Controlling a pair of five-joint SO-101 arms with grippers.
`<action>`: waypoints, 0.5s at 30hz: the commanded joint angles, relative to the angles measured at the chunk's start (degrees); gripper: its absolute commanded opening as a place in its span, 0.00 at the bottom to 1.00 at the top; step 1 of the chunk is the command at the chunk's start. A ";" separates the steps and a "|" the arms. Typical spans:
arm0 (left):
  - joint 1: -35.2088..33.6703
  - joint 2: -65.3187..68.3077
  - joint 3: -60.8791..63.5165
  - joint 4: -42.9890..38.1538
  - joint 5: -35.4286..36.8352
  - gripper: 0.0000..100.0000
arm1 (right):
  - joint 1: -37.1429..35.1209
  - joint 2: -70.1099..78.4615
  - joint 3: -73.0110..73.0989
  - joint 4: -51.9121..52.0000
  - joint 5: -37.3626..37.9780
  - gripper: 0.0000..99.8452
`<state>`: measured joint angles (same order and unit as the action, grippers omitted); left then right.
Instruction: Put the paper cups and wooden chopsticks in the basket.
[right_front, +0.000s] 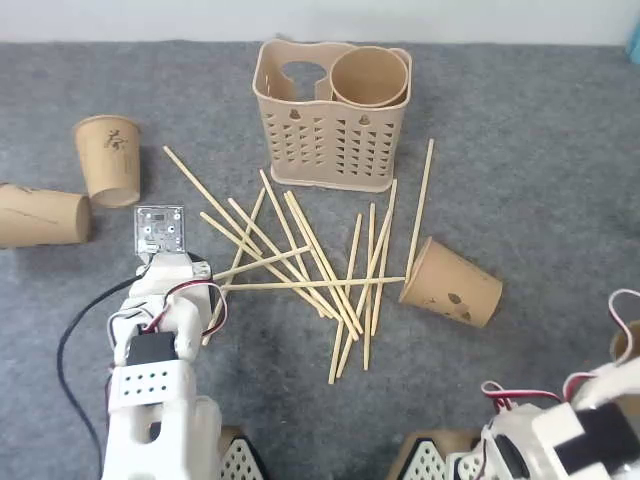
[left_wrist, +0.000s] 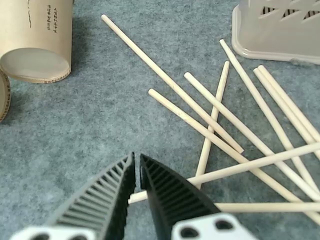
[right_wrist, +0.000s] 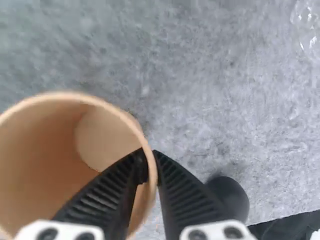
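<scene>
One paper cup (right_wrist: 55, 165) is in the right gripper (right_wrist: 149, 154), which is closed on the cup's wall, one finger inside and one outside, above the grey bench (right_wrist: 225, 75). The left gripper (left_wrist: 137, 157) hangs low over the bench, its jaws almost together with only a thin slit between them. The end of one chopstick (left_wrist: 250, 163) lies just under it; contact cannot be told. The other chopsticks (right_front: 320, 260) lie crossed in front of the basket (right_front: 330, 140), where a second cup (right_front: 368, 75) stands. A third cup (right_front: 452, 285) lies at their right end, apart from both grippers.
</scene>
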<state>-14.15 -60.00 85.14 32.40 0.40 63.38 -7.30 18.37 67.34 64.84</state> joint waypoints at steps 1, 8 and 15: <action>-0.26 0.18 -2.59 -1.23 0.26 0.01 | -5.23 -4.44 -9.58 9.01 -6.77 0.01; -0.26 0.18 -2.51 -1.23 0.18 0.01 | -18.95 -4.35 -27.16 25.89 -21.36 0.01; -0.26 0.18 -2.51 -1.23 -1.58 0.01 | -35.65 -4.26 -44.75 33.01 -42.37 0.01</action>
<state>-14.15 -60.00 85.14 32.40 0.31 36.75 -7.74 -15.03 97.67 34.59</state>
